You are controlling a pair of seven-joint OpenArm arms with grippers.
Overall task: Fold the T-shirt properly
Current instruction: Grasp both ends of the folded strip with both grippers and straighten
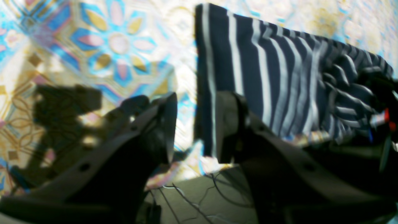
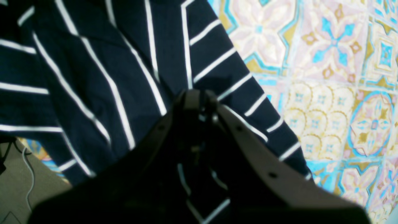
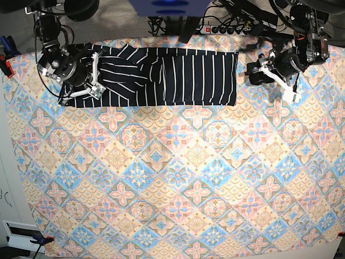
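The T-shirt (image 3: pixel 178 75), dark navy with thin white stripes, lies along the far edge of the table; its left part is rumpled and folded over. My right gripper (image 2: pixel 196 99) is shut on a fold of the shirt (image 2: pixel 102 77) at its left end, also shown in the base view (image 3: pixel 96 80). My left gripper (image 1: pixel 196 130) is open and empty, just off the shirt's right edge (image 1: pixel 264 71); one finger (image 1: pixel 228 118) is next to that edge. In the base view it (image 3: pixel 257 73) hovers right of the shirt.
The pastel patterned tablecloth (image 3: pixel 178 178) covers the whole table. The table's far edge with floor and cables (image 1: pixel 199 199) lies behind my left gripper. A power strip and cables (image 3: pixel 226 27) sit behind the table.
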